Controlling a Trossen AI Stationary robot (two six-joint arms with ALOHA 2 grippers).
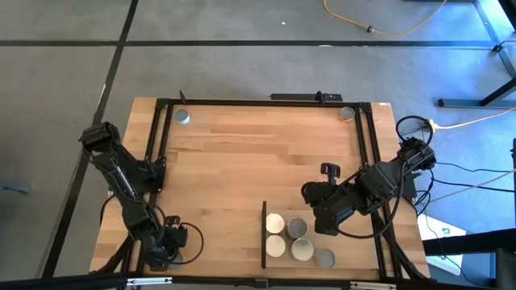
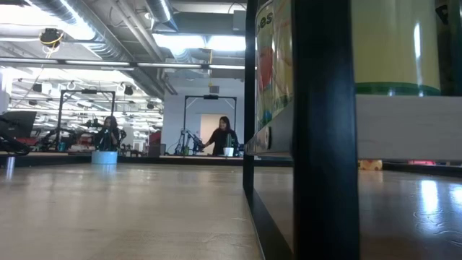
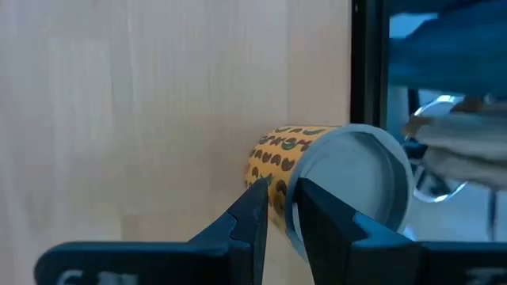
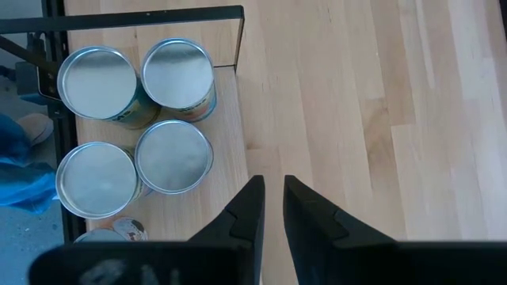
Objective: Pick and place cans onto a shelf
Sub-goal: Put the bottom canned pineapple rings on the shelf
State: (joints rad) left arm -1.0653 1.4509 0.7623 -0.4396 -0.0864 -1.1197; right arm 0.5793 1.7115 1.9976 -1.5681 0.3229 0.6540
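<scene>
Two dark arms are seen over the wooden tabletop. At the near left corner, the left claw is moving low; in its wrist view its fingers are nearly pressed together with only a thin slit between them, nothing pinched, and an orange patterned can lies on its side just beyond them. A small can is seen at the far left corner of the tabletop, another at the far right corner. Toward the near right, the shelf is marked by a black upright edge on its left side, and four cans stand on it in a tight square, touching. A fifth can stands just right of them. The right claw hovers just right of that group, fingers almost together, empty.
</scene>
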